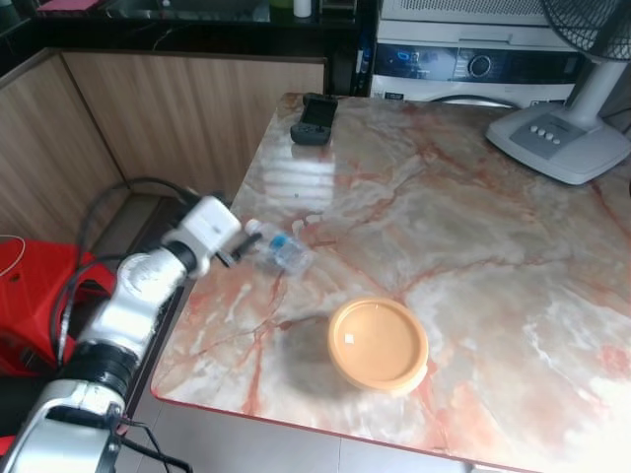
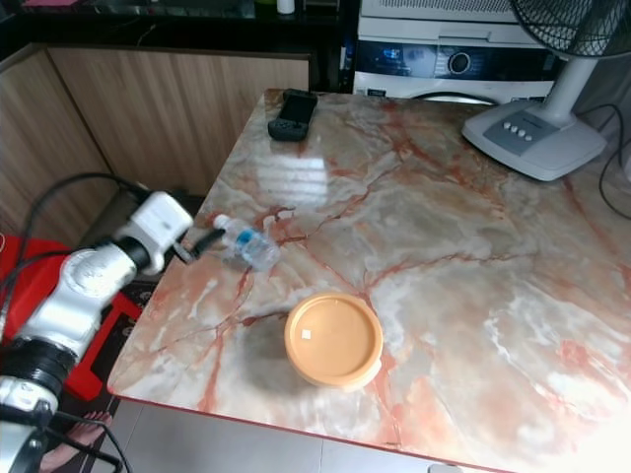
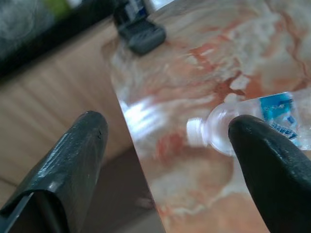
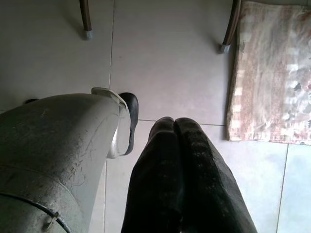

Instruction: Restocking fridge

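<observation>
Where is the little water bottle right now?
The water bottle lies on its side near the marble table's left edge, just beyond the open left gripper, with the orange lidded container nearer the front edge.

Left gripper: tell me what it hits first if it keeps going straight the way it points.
Most likely the water bottle lying on the marble table. The left gripper is open, with the bottle's capped end just ahead between its fingers, though depth is hard to judge.

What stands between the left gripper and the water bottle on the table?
Nothing visible. The left gripper is open, right at the cap end of the water bottle, which lies on its side near the table edge. The orange bowl sits apart, nearer the robot.
</observation>
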Available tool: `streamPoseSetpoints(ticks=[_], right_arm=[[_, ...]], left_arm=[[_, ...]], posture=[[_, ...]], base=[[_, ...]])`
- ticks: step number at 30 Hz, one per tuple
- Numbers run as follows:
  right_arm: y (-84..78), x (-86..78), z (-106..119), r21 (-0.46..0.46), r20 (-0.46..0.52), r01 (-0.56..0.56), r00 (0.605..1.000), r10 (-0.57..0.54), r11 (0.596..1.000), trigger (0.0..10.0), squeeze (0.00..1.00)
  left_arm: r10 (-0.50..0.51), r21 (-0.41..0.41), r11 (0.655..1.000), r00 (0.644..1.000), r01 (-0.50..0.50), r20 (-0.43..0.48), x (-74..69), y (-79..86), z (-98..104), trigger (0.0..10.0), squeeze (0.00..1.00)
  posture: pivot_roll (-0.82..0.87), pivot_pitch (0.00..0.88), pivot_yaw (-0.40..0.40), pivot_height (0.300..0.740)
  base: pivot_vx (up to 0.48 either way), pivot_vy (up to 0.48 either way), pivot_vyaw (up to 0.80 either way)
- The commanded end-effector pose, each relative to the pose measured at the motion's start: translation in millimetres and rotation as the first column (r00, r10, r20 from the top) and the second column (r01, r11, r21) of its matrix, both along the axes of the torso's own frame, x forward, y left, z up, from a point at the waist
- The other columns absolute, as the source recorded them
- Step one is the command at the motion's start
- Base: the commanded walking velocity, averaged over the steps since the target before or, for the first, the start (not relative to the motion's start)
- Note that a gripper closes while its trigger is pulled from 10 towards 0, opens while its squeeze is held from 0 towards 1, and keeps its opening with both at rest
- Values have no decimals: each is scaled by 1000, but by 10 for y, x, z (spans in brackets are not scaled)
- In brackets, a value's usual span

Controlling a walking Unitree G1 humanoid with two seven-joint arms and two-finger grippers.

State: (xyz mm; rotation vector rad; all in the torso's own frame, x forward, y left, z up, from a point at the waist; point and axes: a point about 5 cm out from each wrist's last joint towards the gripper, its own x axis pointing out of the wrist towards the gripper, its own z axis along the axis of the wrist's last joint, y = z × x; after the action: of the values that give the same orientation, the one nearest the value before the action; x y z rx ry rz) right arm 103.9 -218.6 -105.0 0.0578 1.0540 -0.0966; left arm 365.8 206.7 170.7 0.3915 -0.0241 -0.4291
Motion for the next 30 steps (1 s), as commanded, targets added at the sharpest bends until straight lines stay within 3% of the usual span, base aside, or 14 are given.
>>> streamPoseSetpoints(ticks=[1, 2, 3, 5, 6, 7, 8, 11, 14, 15, 17, 23, 25, 30], right_arm=[[-3, -51, -14, -1, -19, -2, 1000, 2, 1000, 10000, 0], [-3, -51, -14, -1, -19, -2, 1000, 2, 1000, 10000, 0], [-13, -55, -13, -3, -20, 0, 1000, 0, 1000, 10000, 0], [-18, -57, -13, -4, -20, 1, 1000, -1, 1000, 10000, 0], [-28, -60, -11, -6, -21, 1, 1000, -1, 1000, 10000, 0], [-44, -64, -9, -11, -23, -1, 1000, 1, 1000, 10000, 0], [-48, -65, -9, -12, -24, -2, 1000, 2, 1000, 10000, 0], [-64, -79, -8, -16, -23, 6, 1000, -6, 1000, 10000, 0], [-80, -93, -6, -18, -18, 19, 1000, -19, 1000, 10000, 0], [-80, -93, -6, -18, -18, 19, 1000, -19, 1000, 10000, 0], [-85, -104, -8, -20, -23, 11, 1000, -12, 1000, 10000, 0], [-79, -109, -10, -18, -25, 11, 1000, -11, 1000, 10000, 0], [-68, -102, -11, -16, -25, 6, 1000, -6, 1000, 10000, 0], [-50, -81, -10, -9, -19, 4, 1000, -4, 1000, 10000, 0]], left_arm=[[31, -124, 991, 995, -43, -97, 6, 165, -88, 10000, 0], [31, -124, 991, 995, -43, -97, 6, 165, -88, 10000, 0], [146, -184, 969, 982, -166, -118, 38, 413, -79, 10000, 0], [206, -204, 952, 971, -228, -123, 47, 513, -68, 10000, 0], [310, -225, 917, 944, -329, -117, 62, 645, -24, 10000, 0], [416, -294, 852, 901, -434, -125, 87, 771, 55, 10000, 0], [433, -320, 833, 892, -452, -132, 96, 792, 78, 10000, 0], [354, -302, 875, 925, -379, -137, 152, 628, 81, 10000, 0], [242, -277, 928, 968, -250, -64, 172, 318, 23, 10000, 0], [242, -277, 928, 968, -250, -64, 172, 318, 23, 10000, 0], [144, -155, 979, 989, -136, 43, 99, -77, -140, 10000, 0], [80, -216, 975, 991, -56, 103, -80, -389, -234, 10000, 0], [51, -250, 968, 991, -18, 125, -254, -616, -304, 10000, 0], [32, -352, 935, 983, 35, 182, -409, -850, -205, 10000, 0]], posture=[[56, 76, -29, 740], [56, 76, -29, 740], [57, 77, -28, 740], [57, 77, -28, 740], [57, 79, -31, 740], [58, 80, -35, 740], [58, 80, -35, 740], [35, 76, -33, 740], [30, 84, -40, 740], [30, 84, -40, 740], [37, 88, -45, 740], [57, 90, -42, 740], [67, 91, -38, 740], [73, 88, -28, 740]], base=[[0, 0, 0], [0, 0, 0], [0, 0, 0], [0, 0, 0], [0, 0, 0], [0, 0, 0], [0, 0, 0], [0, 0, 0], [0, 0, 0], [0, 0, 0], [0, 0, 0], [0, 0, 0], [0, 0, 0], [0, 0, 0]])
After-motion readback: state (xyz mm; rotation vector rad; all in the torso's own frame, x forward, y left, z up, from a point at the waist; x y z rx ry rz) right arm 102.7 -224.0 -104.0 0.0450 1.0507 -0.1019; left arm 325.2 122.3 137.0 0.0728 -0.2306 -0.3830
